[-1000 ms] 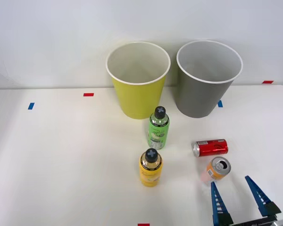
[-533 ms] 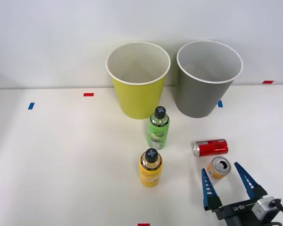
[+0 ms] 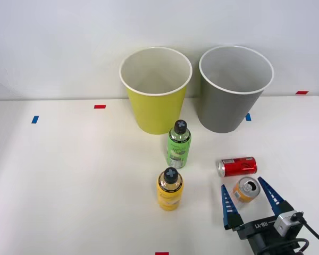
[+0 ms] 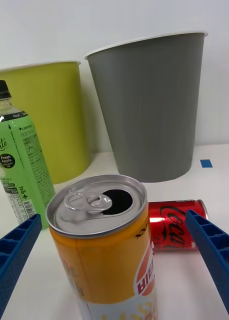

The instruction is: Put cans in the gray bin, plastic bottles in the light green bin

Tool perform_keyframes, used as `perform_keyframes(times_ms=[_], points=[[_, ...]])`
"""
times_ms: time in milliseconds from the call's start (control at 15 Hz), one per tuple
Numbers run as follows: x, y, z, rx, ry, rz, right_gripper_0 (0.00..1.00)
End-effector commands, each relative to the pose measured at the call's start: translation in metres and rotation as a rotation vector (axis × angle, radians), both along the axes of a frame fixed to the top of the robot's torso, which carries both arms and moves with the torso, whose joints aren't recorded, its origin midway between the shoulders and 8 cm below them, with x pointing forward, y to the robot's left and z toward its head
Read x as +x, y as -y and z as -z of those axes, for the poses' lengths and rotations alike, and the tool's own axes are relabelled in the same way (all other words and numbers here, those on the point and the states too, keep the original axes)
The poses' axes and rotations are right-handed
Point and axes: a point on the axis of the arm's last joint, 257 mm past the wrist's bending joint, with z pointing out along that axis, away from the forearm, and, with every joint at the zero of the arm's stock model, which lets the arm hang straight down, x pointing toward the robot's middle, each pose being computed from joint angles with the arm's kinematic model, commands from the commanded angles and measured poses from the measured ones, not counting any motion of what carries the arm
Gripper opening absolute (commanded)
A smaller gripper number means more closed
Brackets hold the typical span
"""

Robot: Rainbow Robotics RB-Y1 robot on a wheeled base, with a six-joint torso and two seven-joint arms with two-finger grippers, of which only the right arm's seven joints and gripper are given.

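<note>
Right hand (image 3: 248, 194) has pushed forward since a second ago, blue fingers apart and now straddling the upright orange can (image 3: 245, 189) at the near right, not yet clamped; a grasp looks next, then the gray bin (image 3: 235, 90) at the far right. Red can (image 3: 236, 166) lies on its side just beyond it, green bottle (image 3: 178, 145) and yellow-orange bottle (image 3: 170, 189) stand mid-desk, light green bin (image 3: 156, 90) beside the gray one. White desk (image 3: 69, 175) with red and blue tape marks (image 3: 99, 107), plain pale wall (image 3: 58, 42) behind.
</note>
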Motion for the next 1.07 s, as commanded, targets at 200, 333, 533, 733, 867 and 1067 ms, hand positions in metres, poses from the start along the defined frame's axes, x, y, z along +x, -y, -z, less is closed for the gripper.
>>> perform_keyframes(times_ms=[200,333,533,733,867,1067], points=[[0.0126,-0.0047,-0.0021,0.007,-0.004,0.004,1.0],[0.0131,-0.0045,0.0002,0.006,-0.013,0.007,1.0],[0.0129,-0.0041,0.0006,-0.002,-0.012,0.012,0.29],[0.013,-0.0037,0.0007,-0.007,-0.011,0.014,0.0],[0.0132,-0.0039,0.0005,-0.007,-0.01,0.017,0.0],[0.0137,-0.0035,-0.0013,0.006,-0.006,0.023,0.0]])
